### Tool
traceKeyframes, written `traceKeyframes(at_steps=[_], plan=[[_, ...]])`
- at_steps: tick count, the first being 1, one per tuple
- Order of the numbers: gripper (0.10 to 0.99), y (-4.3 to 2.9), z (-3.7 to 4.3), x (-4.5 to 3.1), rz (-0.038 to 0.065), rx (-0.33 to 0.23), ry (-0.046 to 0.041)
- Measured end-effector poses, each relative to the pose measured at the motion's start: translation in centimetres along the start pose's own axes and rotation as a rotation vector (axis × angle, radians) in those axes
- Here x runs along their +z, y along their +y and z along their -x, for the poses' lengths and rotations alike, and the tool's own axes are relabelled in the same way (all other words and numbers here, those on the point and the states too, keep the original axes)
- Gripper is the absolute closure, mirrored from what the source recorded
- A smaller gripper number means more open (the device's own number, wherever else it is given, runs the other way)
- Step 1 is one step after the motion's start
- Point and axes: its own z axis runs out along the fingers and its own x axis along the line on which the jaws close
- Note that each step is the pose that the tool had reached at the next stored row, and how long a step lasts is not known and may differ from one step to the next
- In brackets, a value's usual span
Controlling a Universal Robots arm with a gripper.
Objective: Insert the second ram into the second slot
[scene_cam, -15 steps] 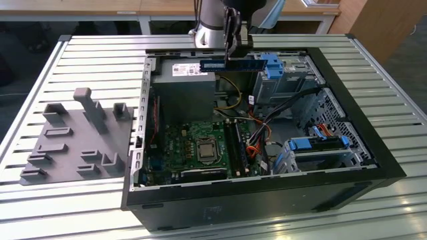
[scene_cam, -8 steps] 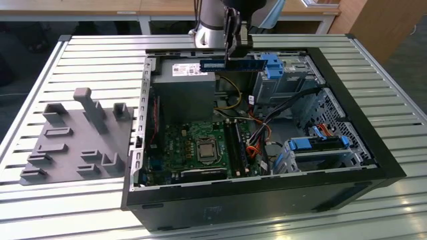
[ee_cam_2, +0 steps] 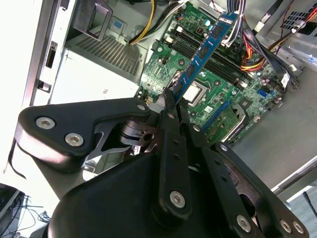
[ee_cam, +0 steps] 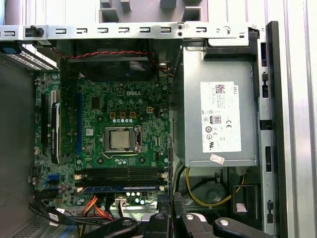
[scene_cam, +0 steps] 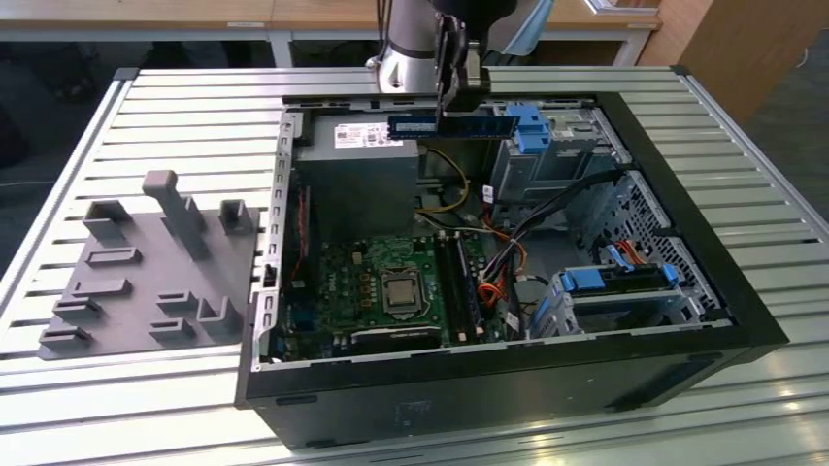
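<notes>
A silver, ribbed aluminium surface (scene_cam: pixel 194 107) of long parallel slats spans the exterior view, its grooves running from that view's left to its right. The same slatted metal appears in the first wrist view (ee_cam: pixel 302 99). Light glints off the slats, brightest along the near edge towards the exterior view's right (scene_cam: pixel 764 427). Behind the surface stands a pale wooden desk with a white metal frame (scene_cam: pixel 130 12), with deep shadow beneath it. A second white-framed desk (scene_cam: pixel 589 24) stands beside it. At the exterior view's right corner is a brown wooden cabinet (scene_cam: pixel 739 49), and beside it a strip of grey floor (scene_cam: pixel 810 107).
</notes>
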Motion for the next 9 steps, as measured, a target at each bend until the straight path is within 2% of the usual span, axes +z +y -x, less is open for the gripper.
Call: traceKeyframes(at_steps=[9], plan=[[0.945, 0.0, 0.0, 0.0, 0.0, 0.008, -0.0003]])
